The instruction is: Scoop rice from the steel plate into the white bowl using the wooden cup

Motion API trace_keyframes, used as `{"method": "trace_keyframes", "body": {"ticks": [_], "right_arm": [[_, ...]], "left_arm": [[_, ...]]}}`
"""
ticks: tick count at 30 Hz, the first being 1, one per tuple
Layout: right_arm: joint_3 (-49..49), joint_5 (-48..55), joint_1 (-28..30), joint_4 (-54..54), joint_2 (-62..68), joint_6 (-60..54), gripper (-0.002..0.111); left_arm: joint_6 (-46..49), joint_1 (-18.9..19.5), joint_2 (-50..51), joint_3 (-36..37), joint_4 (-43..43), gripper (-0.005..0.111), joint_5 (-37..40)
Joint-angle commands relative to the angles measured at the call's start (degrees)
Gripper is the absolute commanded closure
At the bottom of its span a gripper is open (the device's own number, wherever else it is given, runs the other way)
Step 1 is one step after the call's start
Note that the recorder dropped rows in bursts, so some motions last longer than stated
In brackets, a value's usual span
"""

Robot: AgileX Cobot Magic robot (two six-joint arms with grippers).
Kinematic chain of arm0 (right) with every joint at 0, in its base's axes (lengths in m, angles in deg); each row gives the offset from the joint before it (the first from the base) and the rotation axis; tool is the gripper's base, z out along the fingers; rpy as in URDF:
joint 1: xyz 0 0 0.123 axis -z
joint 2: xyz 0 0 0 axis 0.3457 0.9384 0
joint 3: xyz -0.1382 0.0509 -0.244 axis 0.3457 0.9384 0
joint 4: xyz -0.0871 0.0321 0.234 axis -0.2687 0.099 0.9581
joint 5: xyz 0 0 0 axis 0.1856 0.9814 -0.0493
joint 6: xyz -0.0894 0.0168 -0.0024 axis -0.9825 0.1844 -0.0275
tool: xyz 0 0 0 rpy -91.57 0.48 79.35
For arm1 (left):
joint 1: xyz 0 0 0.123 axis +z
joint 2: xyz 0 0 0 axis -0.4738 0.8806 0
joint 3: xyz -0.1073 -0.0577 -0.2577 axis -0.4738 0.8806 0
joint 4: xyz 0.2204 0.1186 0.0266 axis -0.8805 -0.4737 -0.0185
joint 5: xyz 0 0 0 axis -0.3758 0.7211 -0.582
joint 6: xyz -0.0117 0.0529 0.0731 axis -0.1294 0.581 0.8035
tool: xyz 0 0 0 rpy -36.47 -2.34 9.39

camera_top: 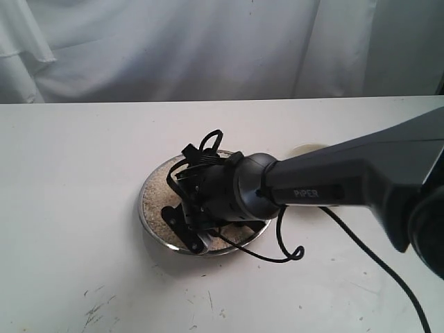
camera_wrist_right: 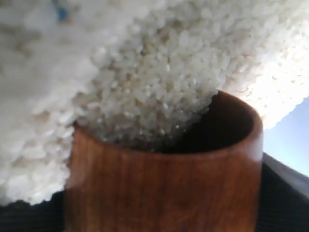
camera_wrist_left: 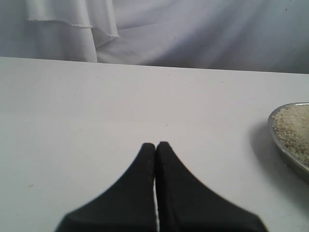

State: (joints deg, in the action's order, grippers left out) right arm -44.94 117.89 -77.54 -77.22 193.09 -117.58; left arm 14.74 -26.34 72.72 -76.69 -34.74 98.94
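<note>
Reddish-brown wooden cup [camera_wrist_right: 164,188] amid off-white rice [camera_wrist_right: 145,72]

Exterior looks down; all views share the rice [camera_wrist_right: 159,72].

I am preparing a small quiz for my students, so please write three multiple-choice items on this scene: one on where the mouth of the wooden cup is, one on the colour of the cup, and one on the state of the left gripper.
1. Where is the mouth of the wooden cup?
A. pushed into the rice on the steel plate
B. under a lid
C. against a wall

2. What colour is the cup?
A. blue
B. green
C. reddish-brown

3. How does the left gripper stand?
A. wide open
B. shut and empty
C. shut on a spoon

Answers:
1 A, because the right wrist view shows grains lying in part of its mouth.
2 C, because its grained wall is reddish-brown.
3 B, because the two black fingers meet with nothing between them.
</note>
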Motion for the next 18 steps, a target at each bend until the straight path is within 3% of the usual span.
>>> {"method": "trace_keyframes", "body": {"ticks": [1, 18], "right_arm": [[-0.1, -2.7, -0.3, 0.1, -0.1, 3.3, 0.108], [-7.0, -10.1, 3.4, 17.2, -0.1, 5.2, 0.108]], "left_arm": [[0.0, -0.2, -0.2, 0.3, -0.1, 0.107, -0.8], [0.0, -0.2, -0.2, 0.3, -0.1, 0.107, -0.8]]}}
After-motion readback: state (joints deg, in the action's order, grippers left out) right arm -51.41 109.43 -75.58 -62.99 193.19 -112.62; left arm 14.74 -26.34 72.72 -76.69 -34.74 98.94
